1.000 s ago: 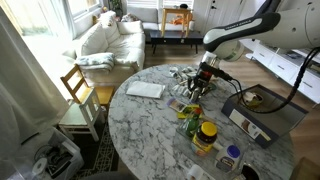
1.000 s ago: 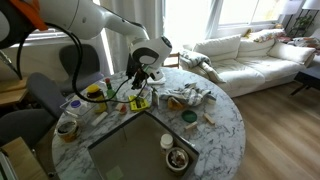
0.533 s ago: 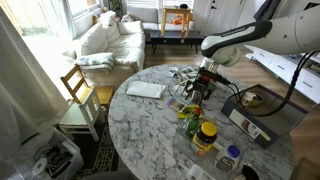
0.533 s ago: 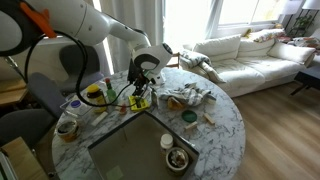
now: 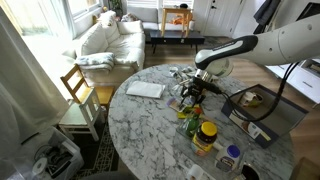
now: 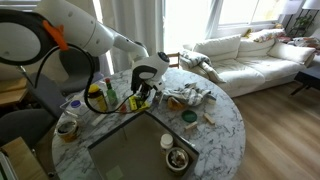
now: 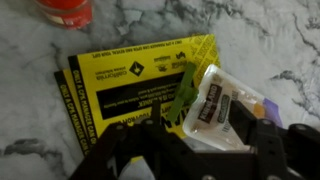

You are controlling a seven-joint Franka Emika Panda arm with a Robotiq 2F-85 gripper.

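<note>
Spread wide with nothing between its jaws, the claw (image 5: pixel 193 94) in an exterior view hangs low over the marble table (image 5: pixel 140 135). It is lower than a second ago, when it stood higher and nearer the far rim, and the arm now reaches in flatter from three o'clock. A white cloth (image 5: pixel 145 89) lies well apart at nine o'clock of it, and a yellow-lidded jar (image 5: pixel 206 134) stands at five o'clock. In an exterior view from across the table, the claw (image 6: pixel 141 97) has likewise dropped from above the clutter to just over the yellow sheet (image 6: pixel 137 104), with a green bottle (image 6: pixel 108 95) near at nine o'clock. In the wrist view the claw (image 7: pixel 190 160) enters from six o'clock, its dark fingers (image 7: pixel 110 150) set far apart. The yellow sheet (image 7: pixel 120 90) lies flat at twelve o'clock of it. A clear pack (image 7: pixel 222 105) rests on the sheet's edge at one o'clock, with a green strip (image 7: pixel 185 95) just beside it. A red lid (image 7: pixel 65 10) shows at eleven o'clock, off the sheet.
</note>
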